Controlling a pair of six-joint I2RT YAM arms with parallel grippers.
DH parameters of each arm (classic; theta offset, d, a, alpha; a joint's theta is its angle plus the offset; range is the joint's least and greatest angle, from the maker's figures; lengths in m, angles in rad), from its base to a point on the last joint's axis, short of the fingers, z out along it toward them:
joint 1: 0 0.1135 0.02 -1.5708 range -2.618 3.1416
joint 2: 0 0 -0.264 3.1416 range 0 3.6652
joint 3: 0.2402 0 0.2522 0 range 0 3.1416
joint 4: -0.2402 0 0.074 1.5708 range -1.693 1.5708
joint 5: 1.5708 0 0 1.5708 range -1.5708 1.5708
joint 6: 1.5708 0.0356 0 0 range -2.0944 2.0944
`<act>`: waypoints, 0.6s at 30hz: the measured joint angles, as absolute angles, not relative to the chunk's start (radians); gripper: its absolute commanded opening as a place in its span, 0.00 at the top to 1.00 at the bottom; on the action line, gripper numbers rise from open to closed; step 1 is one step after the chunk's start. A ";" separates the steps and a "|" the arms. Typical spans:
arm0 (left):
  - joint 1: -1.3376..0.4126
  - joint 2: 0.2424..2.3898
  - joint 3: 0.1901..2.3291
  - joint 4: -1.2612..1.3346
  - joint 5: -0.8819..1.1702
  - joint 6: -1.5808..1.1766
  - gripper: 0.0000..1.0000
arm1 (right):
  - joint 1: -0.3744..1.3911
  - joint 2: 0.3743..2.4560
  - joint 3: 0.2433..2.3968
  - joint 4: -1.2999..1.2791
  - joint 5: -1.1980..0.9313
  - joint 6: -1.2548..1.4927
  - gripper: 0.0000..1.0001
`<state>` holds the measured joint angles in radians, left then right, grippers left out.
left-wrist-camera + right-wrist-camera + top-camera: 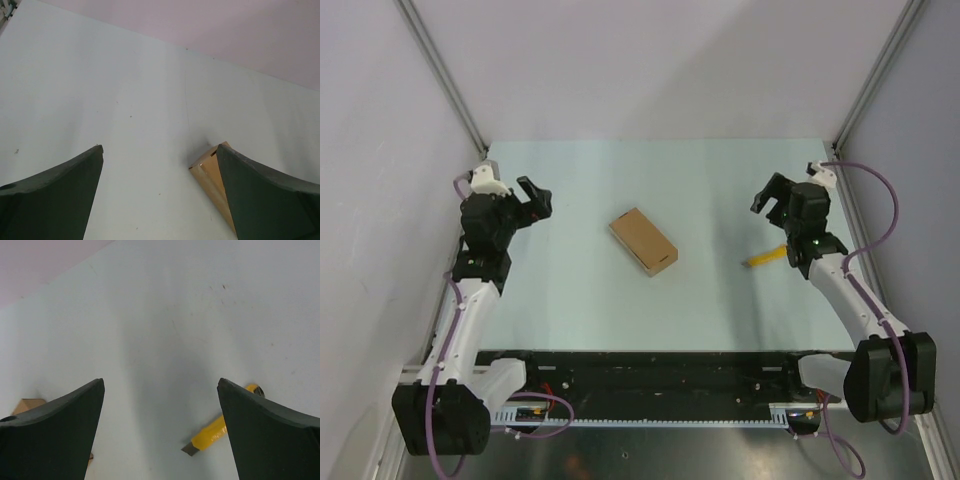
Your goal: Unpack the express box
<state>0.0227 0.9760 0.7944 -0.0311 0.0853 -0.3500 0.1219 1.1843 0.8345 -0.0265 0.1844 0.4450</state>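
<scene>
Brown cardboard express box (643, 241) lies flat on the pale table (570, 300). I see my left gripper (160, 150) and right gripper (160, 385) with jaws apart — a slim yellow knife (765, 258) sits near the right.

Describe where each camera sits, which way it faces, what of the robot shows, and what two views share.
Top external: above and behind the robot, looking down at the table; left arm, left hand, right arm, right hand.
Left wrist: on the left arm, facing across the table; own fingers.
Right wrist: on the right arm, facing across the table; own fingers.
Shared: both wrist views catch the express box.
</scene>
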 measured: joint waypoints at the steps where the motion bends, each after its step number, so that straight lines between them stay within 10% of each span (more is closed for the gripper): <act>1: 0.023 0.980 0.793 -0.031 0.086 -0.350 0.01 | 0.137 1.184 0.838 -0.045 0.207 0.441 0.00; 18: 0.022 0.985 0.650 0.102 0.166 -0.358 0.00 | 0.172 1.359 0.854 -0.421 0.416 0.684 0.15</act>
<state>0.0223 0.9852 0.6498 0.1024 0.1661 -0.3580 0.1719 1.3590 0.8536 -0.4213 0.4160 0.6842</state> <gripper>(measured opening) 0.996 0.899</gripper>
